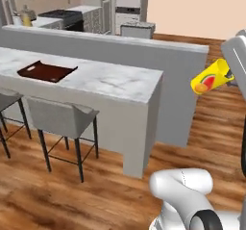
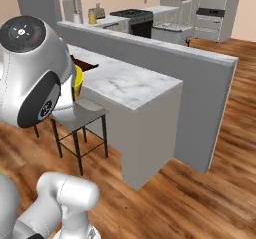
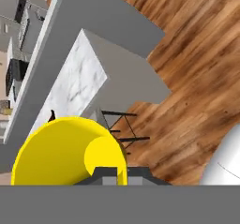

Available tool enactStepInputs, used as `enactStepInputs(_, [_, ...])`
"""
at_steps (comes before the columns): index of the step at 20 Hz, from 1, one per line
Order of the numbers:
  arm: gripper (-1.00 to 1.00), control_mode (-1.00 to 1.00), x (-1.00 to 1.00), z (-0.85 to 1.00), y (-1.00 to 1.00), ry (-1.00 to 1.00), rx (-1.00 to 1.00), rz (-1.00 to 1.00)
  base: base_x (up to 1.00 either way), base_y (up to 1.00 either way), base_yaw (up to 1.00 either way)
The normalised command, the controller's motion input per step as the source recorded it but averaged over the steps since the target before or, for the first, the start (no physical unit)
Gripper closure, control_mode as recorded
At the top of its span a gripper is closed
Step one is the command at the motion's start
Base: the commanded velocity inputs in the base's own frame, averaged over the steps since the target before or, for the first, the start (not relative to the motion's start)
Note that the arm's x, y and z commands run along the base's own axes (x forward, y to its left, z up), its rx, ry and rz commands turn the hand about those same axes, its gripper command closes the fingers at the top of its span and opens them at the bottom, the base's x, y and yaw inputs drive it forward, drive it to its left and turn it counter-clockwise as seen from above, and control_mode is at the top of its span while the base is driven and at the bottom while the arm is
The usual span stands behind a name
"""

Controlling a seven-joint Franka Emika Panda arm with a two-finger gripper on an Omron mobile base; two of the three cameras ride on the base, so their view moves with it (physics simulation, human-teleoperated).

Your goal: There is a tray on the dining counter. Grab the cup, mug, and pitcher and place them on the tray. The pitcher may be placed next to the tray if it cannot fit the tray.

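1. i see the cup (image 1: 211,77) at the right edge of the left base view, tilted almost onto its side in mid-air, its fruit picture facing the camera and its base pointing lower left.
2. the gripper (image 3: 115,174) has its fingers clenched on the cup; in the hand view the yellow rim and inner wall sit right over the finger tips, with the cup's mouth toward the camera.
3. in the right base view only a yellow sliver of the cup (image 2: 78,83) shows beside the arm's large joint.
4. the cup hangs over the wooden floor (image 1: 211,142), off the near end of the counter (image 1: 115,82) and well apart from the tray.
5. the tray (image 1: 47,71) lies flat on the counter's marble top, toward its far left part in the left base view.
6. two grey stools (image 1: 60,116) stand tucked under the counter's front edge.
7. behind the counter runs a grey half wall (image 1: 144,51), and beyond it i see a stove (image 1: 62,17) and pale cabinets (image 1: 127,5).
8. i cannot make out the mug or the pitcher.
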Motion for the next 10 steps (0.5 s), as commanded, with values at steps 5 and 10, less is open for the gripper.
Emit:
enactStepInputs(5, [1.00,1.00,0.00,0.00,0.00,0.00,0.00,0.00,0.69,1.00,-0.72])
enactStepInputs(10, [1.00,1.00,0.00,0.00,0.00,0.00,0.00,0.00,0.41,0.91,-0.63])
